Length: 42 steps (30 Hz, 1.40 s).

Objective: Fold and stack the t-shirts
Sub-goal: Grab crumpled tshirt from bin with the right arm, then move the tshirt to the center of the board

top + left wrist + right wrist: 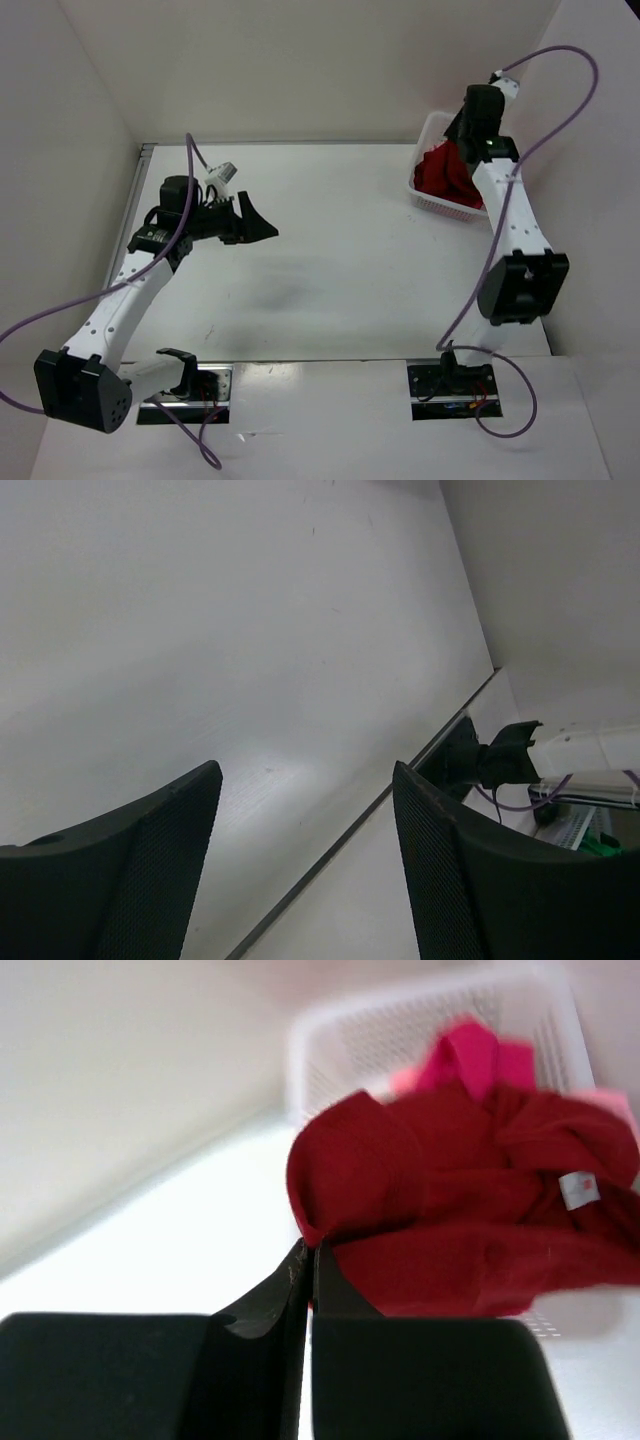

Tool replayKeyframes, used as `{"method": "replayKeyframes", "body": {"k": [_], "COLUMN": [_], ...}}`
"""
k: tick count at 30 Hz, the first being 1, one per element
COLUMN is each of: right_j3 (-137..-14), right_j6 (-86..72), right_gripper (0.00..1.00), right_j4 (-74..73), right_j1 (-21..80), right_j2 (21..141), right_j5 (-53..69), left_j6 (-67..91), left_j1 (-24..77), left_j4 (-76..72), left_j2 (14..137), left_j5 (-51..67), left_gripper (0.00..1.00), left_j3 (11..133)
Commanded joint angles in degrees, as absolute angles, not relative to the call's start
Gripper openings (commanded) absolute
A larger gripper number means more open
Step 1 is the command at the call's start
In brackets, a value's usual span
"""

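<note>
Nearest the lens in the right wrist view, the right gripper (307,1255) has its two black fingers pressed together. Their tips hold the dark red t-shirt (450,1190).

The worktop (330,260) carries a white perforated basket (430,200) at its far right corner. All the t-shirts but the dark red one are in this basket. The dark red t-shirt hangs from the right gripper's fingertips, above the basket. The crimson-pink t-shirt (470,1055) shows behind it, and a strip of light pink cloth (612,1100) shows at the right, blurred. A small white label (577,1190) sits on the dark red t-shirt.

The left gripper (305,780) hangs over the left half of the worktop, well apart from the basket, with its fingers spread.
</note>
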<state>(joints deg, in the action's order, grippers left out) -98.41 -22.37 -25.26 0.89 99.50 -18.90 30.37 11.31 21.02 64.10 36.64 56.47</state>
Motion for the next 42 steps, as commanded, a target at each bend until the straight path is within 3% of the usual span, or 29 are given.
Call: {"method": "replayKeyframes", "body": {"k": [1, 5, 12, 17, 24, 28, 30, 34, 42], "right_j3": [-100.80, -107.64, -118.99, -123.76, -101.89, -85.02, -77.57, -70.67, -67.24], "right_j6": [-23.90, -27.76, -37.08, -40.25, -39.82, -34.90, -33.49, -33.49, -31.03], "right_gripper": [0.00, 0.00, 0.00, 0.01, 0.01, 0.01, 0.01, 0.01, 0.01], "right_j4": [-24.68, -26.10, -21.64, -17.76, -12.57, -14.58, -14.59, -14.59, -17.05], "right_j1": [2.20, 5.52, 8.09, 8.09, 8.09, 7.56, 7.56, 6.77, 6.24], "right_j2": [86.94, 78.86, 75.41, 77.25, 76.20, 74.01, 73.39, 71.19, 68.47], "right_j5": [-13.21, -2.75, 20.89, 28.38, 29.18, 21.73, 18.82, 16.01, 8.70], "left_j6": [31.46, 32.17, 35.95, 35.95, 34.28, 33.05, 32.52, 32.52, 31.99], "left_j1": [11.07, 11.07, 9.76, 7.21, 6.68, 8.34, 13.15, 21.78, 28.03], "left_j4": [18.02, 20.30, 19.78, 18.73, 18.11, 15.74, 14.68, 14.68, 14.68], "left_j2": [65.39, 65.92, 67.06, 68.12, 69.43, 72.06, 74.78, 79.80, 82.09], "left_j5": [36.48, 31.12, 23.56, 23.55, 24.08, 24.70, 24.17, 22.16, 24.86], "left_gripper": [0.77, 0.86, 0.90, 0.91, 0.91, 0.91, 0.85, 0.82, 0.83], "left_j3": [60.90, 64.94, 68.20, 68.91, 64.09, 56.96, 55.64, 54.59, 49.40]}}
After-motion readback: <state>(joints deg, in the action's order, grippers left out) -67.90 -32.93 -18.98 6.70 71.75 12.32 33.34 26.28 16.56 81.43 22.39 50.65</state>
